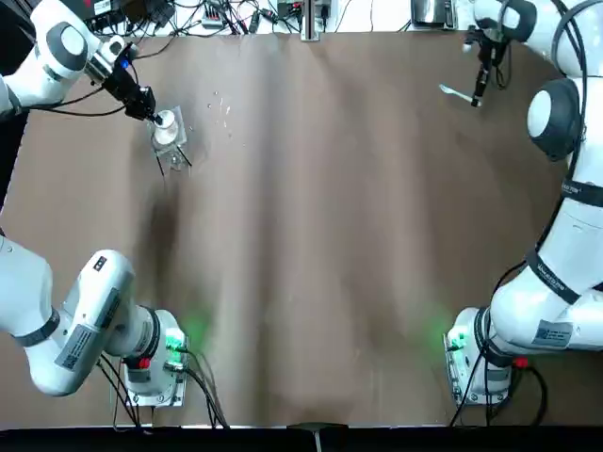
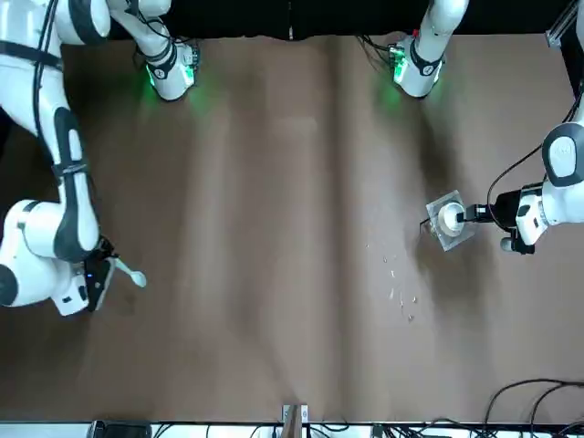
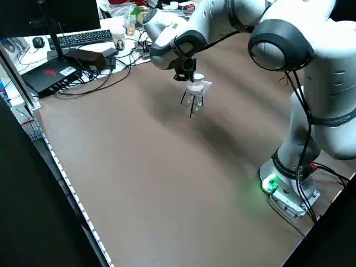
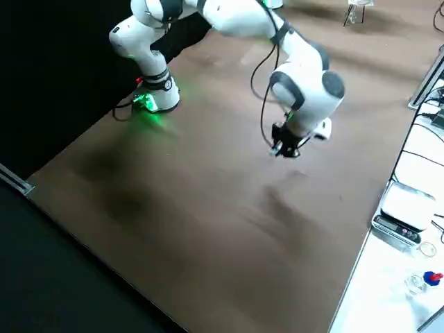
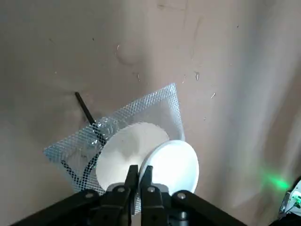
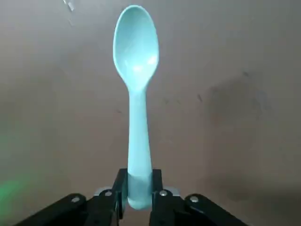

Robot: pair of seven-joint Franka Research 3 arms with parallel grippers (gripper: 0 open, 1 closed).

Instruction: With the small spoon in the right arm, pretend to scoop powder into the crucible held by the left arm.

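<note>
At the table's far left, my left gripper (image 1: 151, 111) is shut on the rim of a small white crucible (image 5: 173, 165). It holds the crucible just over a wire gauze (image 5: 155, 106) with a white centre, which rests on a black tripod (image 3: 192, 104). From the front, the crucible (image 2: 451, 218) sits over the gauze square. At the far right, my right gripper (image 1: 479, 94) is shut on the handle of a small pale turquoise spoon (image 6: 136, 52), bowl pointing away from the fingers. The spoon (image 1: 455, 92) hangs low over the brown table, far from the crucible.
Small shiny specks (image 1: 224, 105) lie on the table beside the tripod. Cables and electronics (image 1: 217, 14) line the far edge. A keyboard and boxes (image 3: 83, 38) sit on a bench past the left side, and a scale (image 4: 401, 208) past the right.
</note>
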